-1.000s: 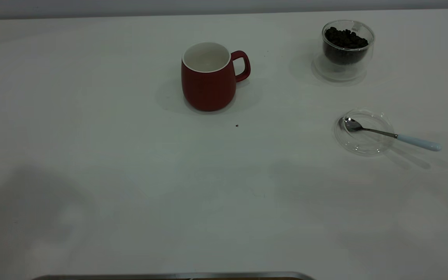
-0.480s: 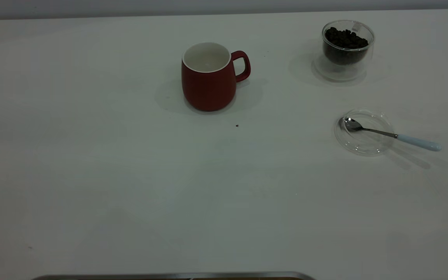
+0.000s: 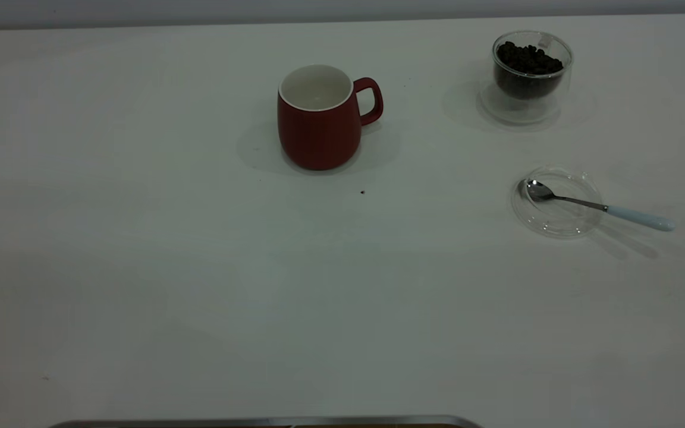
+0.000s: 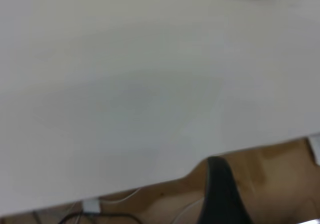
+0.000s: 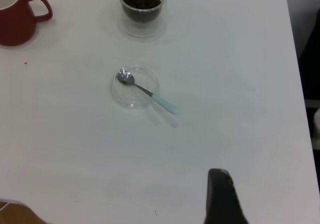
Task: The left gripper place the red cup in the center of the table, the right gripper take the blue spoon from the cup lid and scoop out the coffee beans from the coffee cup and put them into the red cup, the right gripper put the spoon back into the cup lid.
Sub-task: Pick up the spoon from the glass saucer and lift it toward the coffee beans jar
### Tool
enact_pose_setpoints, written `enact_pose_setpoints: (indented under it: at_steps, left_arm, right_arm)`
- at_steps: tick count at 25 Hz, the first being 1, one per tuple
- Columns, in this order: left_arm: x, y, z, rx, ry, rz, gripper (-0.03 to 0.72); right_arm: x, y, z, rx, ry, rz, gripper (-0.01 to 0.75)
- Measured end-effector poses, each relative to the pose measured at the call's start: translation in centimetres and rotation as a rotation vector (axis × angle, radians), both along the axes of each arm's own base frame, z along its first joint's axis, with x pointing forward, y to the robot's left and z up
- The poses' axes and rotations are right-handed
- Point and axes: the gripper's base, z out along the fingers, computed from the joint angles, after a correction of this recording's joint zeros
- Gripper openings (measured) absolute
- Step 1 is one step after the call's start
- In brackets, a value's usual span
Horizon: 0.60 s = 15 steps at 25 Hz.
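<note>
Exterior view: the red cup (image 3: 319,119) sits upright around the middle of the white table (image 3: 200,267), toward the far side, handle pointing at the right arm's side. It looks empty inside. Over on the right, the glass coffee cup (image 3: 530,74) full of coffee beans (image 3: 527,58) stands near the far edge. Nearer the camera from it is the clear cup lid (image 3: 556,203), with the blue-handled spoon (image 3: 598,206) lying across it: bowl inside the lid, handle sticking out over the rim onto the table. One stray bean (image 3: 362,192) is on the table just in front of the red cup.

Neither arm shows up in that view. The left wrist camera only catches one dark finger (image 4: 220,194) of the left gripper past the table's edge, well away from everything, so can't tell how its fingers stand. Same deal on the right wrist camera: a single dark finger (image 5: 222,196) above bare table, well short of the lid and spoon, can't tell either.
</note>
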Motion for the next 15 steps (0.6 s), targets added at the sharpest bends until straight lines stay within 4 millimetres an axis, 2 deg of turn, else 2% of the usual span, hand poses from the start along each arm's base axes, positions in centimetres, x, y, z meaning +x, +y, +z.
enact_pose_setpoints:
  at_steps: [6,15]
  left_arm:
    - [-0.7,0.2,-1.4,0.013,-0.033,0.227,0.532]
    - [-2.2,0.2,-2.7,0.018,-0.129,0.255,0.532]
  right_arm:
    - [0.0,0.0,0.0,0.000,0.000,0.000,0.492]
    - [0.0,0.0,0.0,0.000,0.000,0.000,0.492]
